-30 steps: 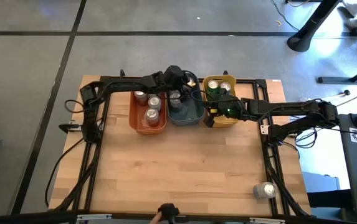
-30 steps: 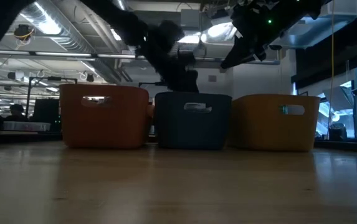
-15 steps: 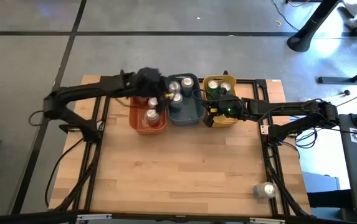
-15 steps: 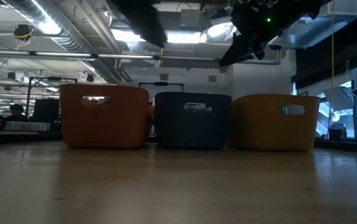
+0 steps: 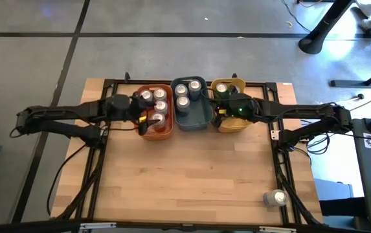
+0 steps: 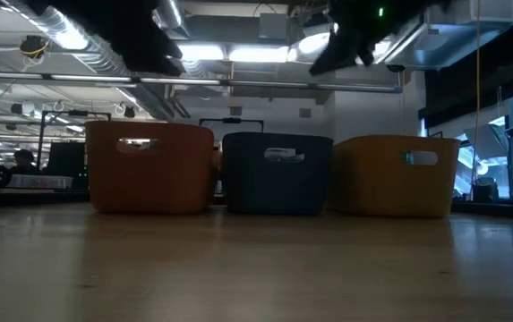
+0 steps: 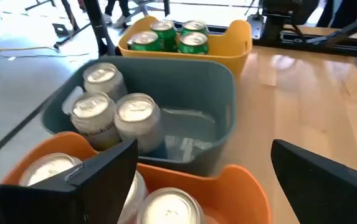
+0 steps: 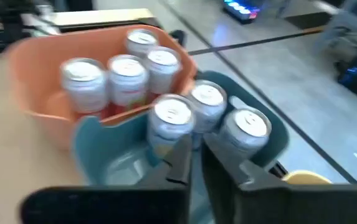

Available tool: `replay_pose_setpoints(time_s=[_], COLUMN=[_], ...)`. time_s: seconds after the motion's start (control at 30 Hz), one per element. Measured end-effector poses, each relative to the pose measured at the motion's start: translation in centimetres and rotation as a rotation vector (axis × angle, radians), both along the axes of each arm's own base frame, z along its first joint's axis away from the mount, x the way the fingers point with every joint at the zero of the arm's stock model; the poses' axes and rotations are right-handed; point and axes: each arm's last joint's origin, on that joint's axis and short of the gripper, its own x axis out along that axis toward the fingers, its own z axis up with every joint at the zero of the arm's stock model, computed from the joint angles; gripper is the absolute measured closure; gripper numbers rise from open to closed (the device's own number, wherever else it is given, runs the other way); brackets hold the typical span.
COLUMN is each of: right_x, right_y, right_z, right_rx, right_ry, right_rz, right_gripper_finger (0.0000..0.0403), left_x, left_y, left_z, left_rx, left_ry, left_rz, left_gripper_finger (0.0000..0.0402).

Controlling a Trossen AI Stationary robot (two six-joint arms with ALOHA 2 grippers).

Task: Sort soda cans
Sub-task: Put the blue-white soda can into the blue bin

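Observation:
Three bins stand in a row at the table's far side. The orange bin [image 5: 154,111] holds several silver-topped cans [image 7: 166,208]. The blue-grey bin [image 5: 201,116] holds three silver cans [image 7: 113,115]. The yellow bin [image 5: 234,123] holds four green cans [image 7: 169,34]. One more silver can [image 5: 276,197] rests on the table near the near right corner. My left gripper [image 7: 203,149] is open and hangs over the orange bin's left part [image 5: 143,116], holding nothing. My right gripper [image 8: 197,146] is shut and empty, above the yellow bin [image 5: 224,109].
In the low view the orange bin [image 6: 149,165], blue-grey bin [image 6: 278,172] and yellow bin [image 6: 395,174] stand side by side, with both arms above them. Bare wooden table [image 5: 185,175] stretches from the bins to the near edge. Black frame rails [image 5: 101,149] run along both sides.
My left gripper has swung from over the blue-grey bin toward the table's left and now hangs over the orange bin's left part. The three cans in the blue-grey bin, hidden under it before, are uncovered. My right gripper has risen slightly above the yellow bin.

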Motion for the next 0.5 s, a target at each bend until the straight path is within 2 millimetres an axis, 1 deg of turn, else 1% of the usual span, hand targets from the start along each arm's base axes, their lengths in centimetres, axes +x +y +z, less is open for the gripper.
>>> replay_pose_setpoints(time_s=[0.1,0.2,0.3,0.4,0.5], right_x=[-0.2,-1.1,-2.1,-2.7,-3.4], right_y=[0.8,2.1,3.8,5.7,7.4], right_z=[2.8,5.6,7.6,8.1,8.0], right_rx=[0.015,0.021,0.07,0.143,0.221], right_ry=[0.053,0.134,0.224,0.333,0.414], right_rz=[0.073,0.127,0.158,0.163,0.14], right_gripper_finger=[0.0303,0.0224,0.0141,0.0068,0.0018], left_x=[-0.4,-0.5,-0.4,-0.3,-0.1], left_y=[-0.4,-0.6,-0.7,-0.7,-0.7], left_z=[-0.7,-1.2,-1.1,-0.8,-0.4], left_rx=[-0.007,-0.011,-0.004,0.015,0.038], left_ry=[0.002,0.017,0.009,-0.019,-0.06], left_rz=[-0.012,-0.025,-0.033,-0.04,-0.046], left_gripper_finger=[0.0047,0.0047,0.0047,0.0047,0.0047])
